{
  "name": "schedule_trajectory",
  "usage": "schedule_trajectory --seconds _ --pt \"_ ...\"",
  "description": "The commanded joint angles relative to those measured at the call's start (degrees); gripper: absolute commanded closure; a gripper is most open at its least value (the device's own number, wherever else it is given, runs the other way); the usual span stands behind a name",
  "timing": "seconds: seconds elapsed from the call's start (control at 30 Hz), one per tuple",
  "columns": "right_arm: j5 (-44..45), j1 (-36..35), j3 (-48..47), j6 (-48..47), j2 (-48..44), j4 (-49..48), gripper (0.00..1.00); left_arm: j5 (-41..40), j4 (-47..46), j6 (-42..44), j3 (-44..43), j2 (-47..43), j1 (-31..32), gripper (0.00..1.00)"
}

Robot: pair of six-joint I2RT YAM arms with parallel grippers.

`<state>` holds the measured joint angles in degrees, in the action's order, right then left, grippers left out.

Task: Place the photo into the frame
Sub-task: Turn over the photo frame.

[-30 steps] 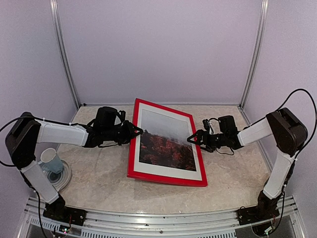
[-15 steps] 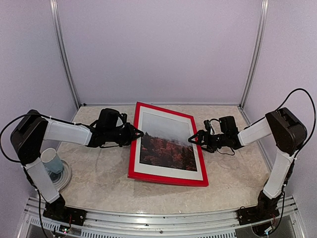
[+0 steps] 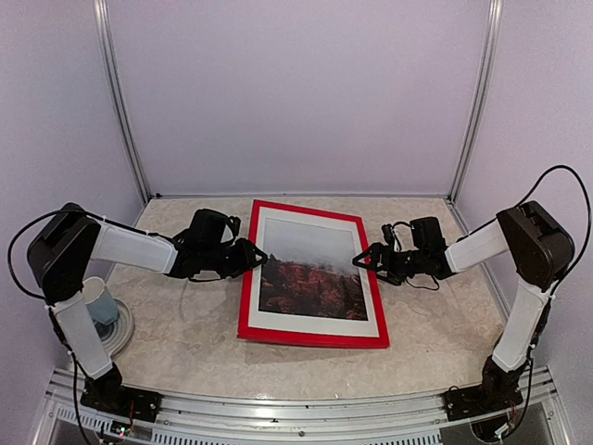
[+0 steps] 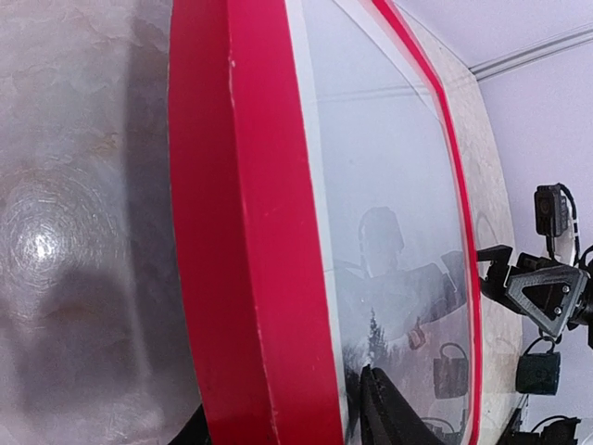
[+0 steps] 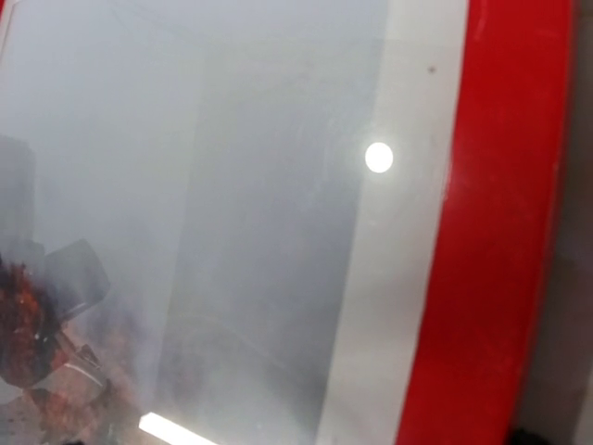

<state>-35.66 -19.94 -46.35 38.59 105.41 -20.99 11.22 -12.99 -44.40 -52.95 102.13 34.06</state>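
Note:
The red frame (image 3: 306,336) lies face up mid-table, with the photo (image 3: 310,269) of grey sky over red trees behind its pane inside a white mat. My left gripper (image 3: 258,252) is at the frame's left rail. In the left wrist view its jaws straddle that rail (image 4: 232,232), one finger (image 4: 389,417) tip at the pane and the other below the edge; I cannot tell whether they still pinch it. My right gripper (image 3: 359,259) stands open beside the right rail (image 5: 500,232). Its own fingers do not show in the right wrist view, which is filled by photo (image 5: 185,185) and mat.
A pale cup (image 3: 97,301) sits on a round saucer (image 3: 119,334) at the near left beside the left arm. Enclosure walls close in the table at the back and both sides.
The frame has tipped down flatter onto the table and its far edge now sits lower in the top view. The left arm followed it slightly; the right gripper has hardly moved.

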Motion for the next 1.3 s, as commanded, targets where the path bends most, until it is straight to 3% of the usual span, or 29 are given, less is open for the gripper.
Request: schedule_trajectory --seconds 0.0,0.27,1.27 --pt "-1.9 -0.5 0.3 -0.1 -0.5 0.0 0.01 -1.8 0.2 5.4 -0.2 0.5 0.8 0.60" --pt "-1.9 -0.5 0.7 -0.3 -0.6 0.2 0.01 -1.6 1.0 5.4 -0.4 0.6 0.7 0.46" --pt "-1.9 -1.7 0.9 0.5 0.5 -0.9 0.01 -6.7 6.2 7.2 -2.5 2.3 0.7 0.19"
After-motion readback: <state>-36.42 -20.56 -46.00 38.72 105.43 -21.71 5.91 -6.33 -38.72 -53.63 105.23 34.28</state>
